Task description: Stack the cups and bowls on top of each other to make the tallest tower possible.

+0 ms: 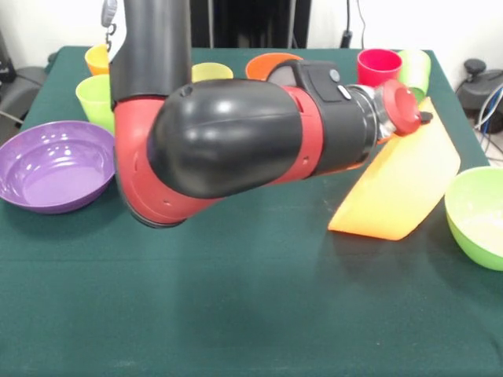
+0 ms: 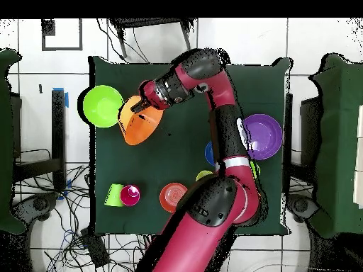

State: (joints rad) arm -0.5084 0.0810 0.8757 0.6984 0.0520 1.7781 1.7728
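My gripper [image 1: 423,118] is shut on the far rim of the large orange-yellow bowl [image 1: 401,184], which tilts steeply with its near edge on the table. In the overhead view the gripper [image 2: 136,108] sits over that bowl [image 2: 142,126], beside the large green bowl [image 2: 103,106]. The green bowl [image 1: 479,216] stands at the right edge. The purple bowl [image 1: 55,165] is at the left. A red cup [image 1: 379,67] and a green cup [image 1: 415,71] on its side are behind the gripper. The red-orange bowl [image 1: 271,63], yellow cup [image 1: 211,72], lime green cup [image 1: 94,100] and orange cup [image 1: 96,59] stand at the back.
My arm [image 1: 236,141] spans the table's middle and hides what lies behind it in the front view. The small blue bowl [image 2: 210,152] shows only in the overhead view, beside the arm and near the purple bowl [image 2: 264,136]. No stack stands anywhere.
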